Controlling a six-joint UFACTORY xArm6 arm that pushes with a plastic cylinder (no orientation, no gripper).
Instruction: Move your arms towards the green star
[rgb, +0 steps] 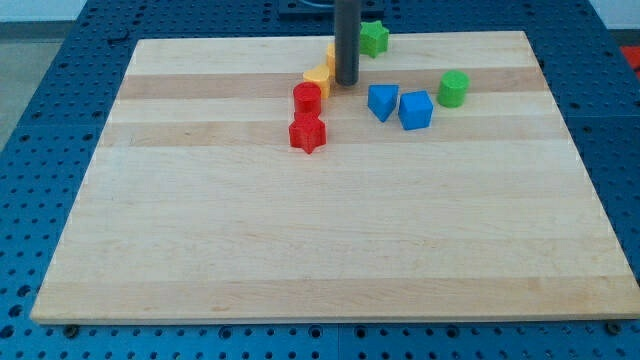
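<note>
My tip (347, 83), a bare rod with nothing to grasp, sits beside the yellow blocks (320, 74); the green star (374, 38) waits at one o'clock. Danger: drifting left, shoving yellow onto the red cylinder (307, 98).

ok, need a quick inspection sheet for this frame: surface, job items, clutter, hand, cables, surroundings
Surface: pale wooden board, flat; blocks sit only near the view's top.
Job's things: green star at the top edge, just right of the rod; my tip lies below and left of it, apart from it.
Clutter: yellow block touching the tip's left, another yellow block partly hidden behind the rod; red cylinder above red star; blue triangular block beside blue cube; green cylinder to the right.
Hand: nothing seen; rod only.
Cables: nothing seen.
Surroundings: blue perforated table around the board.
</note>
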